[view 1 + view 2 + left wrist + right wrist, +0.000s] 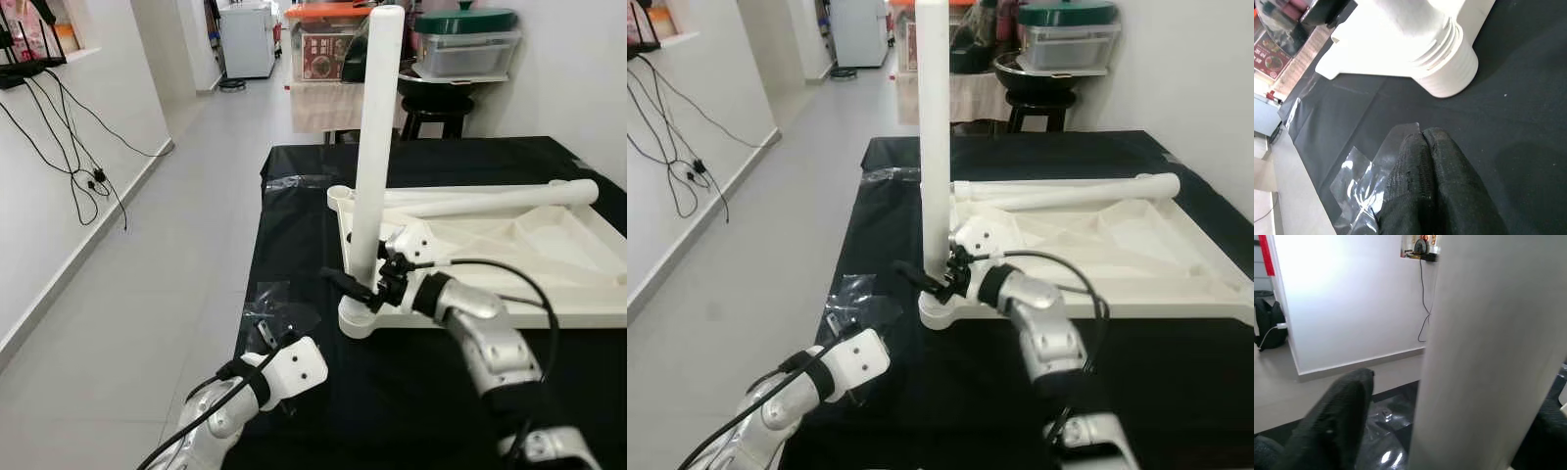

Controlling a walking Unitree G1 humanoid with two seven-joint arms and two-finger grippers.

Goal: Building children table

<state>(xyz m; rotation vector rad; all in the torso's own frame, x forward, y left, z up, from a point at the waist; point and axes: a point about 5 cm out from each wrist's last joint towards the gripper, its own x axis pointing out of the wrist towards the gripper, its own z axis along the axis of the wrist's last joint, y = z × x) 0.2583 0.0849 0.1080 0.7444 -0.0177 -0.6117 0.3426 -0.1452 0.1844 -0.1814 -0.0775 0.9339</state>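
Lying on the black counter [294, 166] near its left edge, the left gripper [1422, 142] rests idle, fingers pressed together and empty, over a crumpled plastic bag [279, 308]. Rightward, the right gripper [364, 277] is open around the upright table leg [376, 137] low down, fingers straddling it above the corner socket [361, 318] of the upturned tabletop [549, 255]. Turning should keep the leg plumb. A loose leg [490, 199] lies across the tabletop beyond, probably clear.

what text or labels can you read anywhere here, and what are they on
None can be read.
Red printed box beyond the table: it carries pictures and print, too small and blurred to read.
Red poster in the left wrist view: blurred, no legible words.
White table leg, upturned tabletop and plastic bag: no print seen.
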